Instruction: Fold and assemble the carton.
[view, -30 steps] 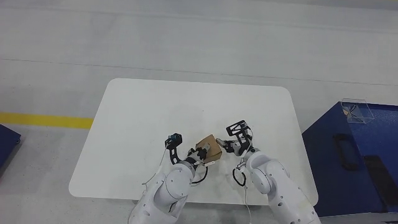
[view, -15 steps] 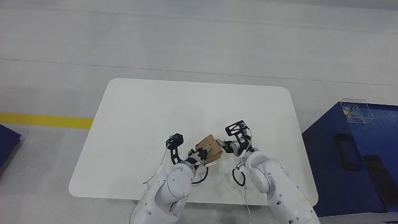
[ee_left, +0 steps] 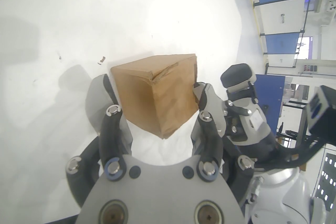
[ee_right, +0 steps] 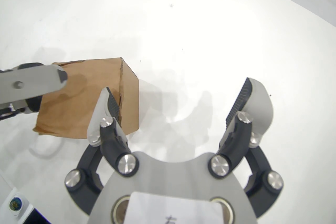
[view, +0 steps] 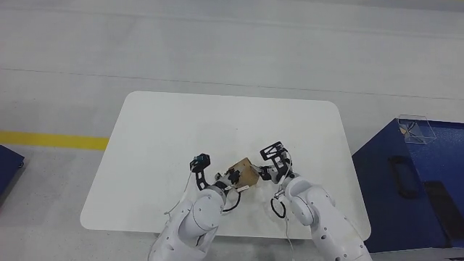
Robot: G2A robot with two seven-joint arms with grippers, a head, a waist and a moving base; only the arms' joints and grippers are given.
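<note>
Right now the small brown cardboard carton (view: 244, 173) is near the front edge of the white counter (view: 217, 123), clamped between the left jaws. The right jaws gape wide beside it, one finger (ee_right: 105, 107) touching the carton's side.

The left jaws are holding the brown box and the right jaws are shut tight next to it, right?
Not quite: the right jaws are wide open beside the brown box, as the right wrist view shows. The left jaws do hold it.
</note>
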